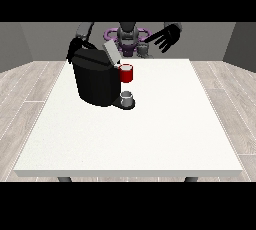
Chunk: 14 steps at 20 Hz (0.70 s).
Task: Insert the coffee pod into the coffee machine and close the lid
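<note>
Hand at the view's right (167,37) is raised above the counter's (150,134) far edge with its fingers spread straight and apart, holding nothing, well clear of the coffee machine (96,81). The hand at the view's left (75,46) sits behind the machine's top rear corner, mostly hidden, so whether its fingers are curled or straight cannot be told. The machine's lid (111,53) stands tilted open. A red thing at the machine (126,73) sits at its front, and below it a small grey thing (127,96) rests on the machine's base; it cannot be told for the coffee pod.

Risk, as a judgement: the hidden hand is close against the machine's body, so a careless sweep toward the lid could shove the whole machine across the counter, or knock the lid askew instead of closing it. The raised hand is too far off to steady anything.
</note>
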### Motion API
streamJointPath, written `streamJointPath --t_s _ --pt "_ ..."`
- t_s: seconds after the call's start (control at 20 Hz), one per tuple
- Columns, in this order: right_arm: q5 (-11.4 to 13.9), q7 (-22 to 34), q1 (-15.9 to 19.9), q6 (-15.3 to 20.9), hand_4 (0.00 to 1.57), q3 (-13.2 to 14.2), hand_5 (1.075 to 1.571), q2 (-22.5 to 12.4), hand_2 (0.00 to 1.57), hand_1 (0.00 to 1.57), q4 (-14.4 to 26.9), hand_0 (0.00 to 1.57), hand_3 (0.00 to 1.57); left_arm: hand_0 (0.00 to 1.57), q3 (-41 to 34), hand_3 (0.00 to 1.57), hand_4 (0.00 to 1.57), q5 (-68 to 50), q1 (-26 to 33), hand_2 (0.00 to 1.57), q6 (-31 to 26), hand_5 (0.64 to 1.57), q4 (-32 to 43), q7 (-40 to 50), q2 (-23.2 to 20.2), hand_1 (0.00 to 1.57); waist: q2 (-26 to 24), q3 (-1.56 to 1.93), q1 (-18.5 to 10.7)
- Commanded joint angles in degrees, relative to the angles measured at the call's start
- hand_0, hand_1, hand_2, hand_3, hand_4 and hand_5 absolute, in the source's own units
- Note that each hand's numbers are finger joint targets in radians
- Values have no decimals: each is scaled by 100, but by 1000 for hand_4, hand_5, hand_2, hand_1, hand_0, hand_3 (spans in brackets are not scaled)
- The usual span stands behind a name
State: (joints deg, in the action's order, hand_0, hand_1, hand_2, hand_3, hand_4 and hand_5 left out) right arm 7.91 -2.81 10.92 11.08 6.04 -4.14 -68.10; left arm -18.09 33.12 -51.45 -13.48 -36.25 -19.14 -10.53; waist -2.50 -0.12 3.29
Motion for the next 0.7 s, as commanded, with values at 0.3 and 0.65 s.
streamJointPath --t_s 0.3,0.65 --pt "-414 276 -175 -662 0 -151 1571 -9 0 0 -491 0 0 0 -447 0 372 -876 1694 0 -346 1571 173 37 926 0 -1575 12 -881" --pt "-348 388 220 -1112 251 -254 1571 -478 0 0 -882 0 0 0 -313 0 404 -1155 2223 0 -515 1571 -371 140 992 0 -1474 13 -1078"
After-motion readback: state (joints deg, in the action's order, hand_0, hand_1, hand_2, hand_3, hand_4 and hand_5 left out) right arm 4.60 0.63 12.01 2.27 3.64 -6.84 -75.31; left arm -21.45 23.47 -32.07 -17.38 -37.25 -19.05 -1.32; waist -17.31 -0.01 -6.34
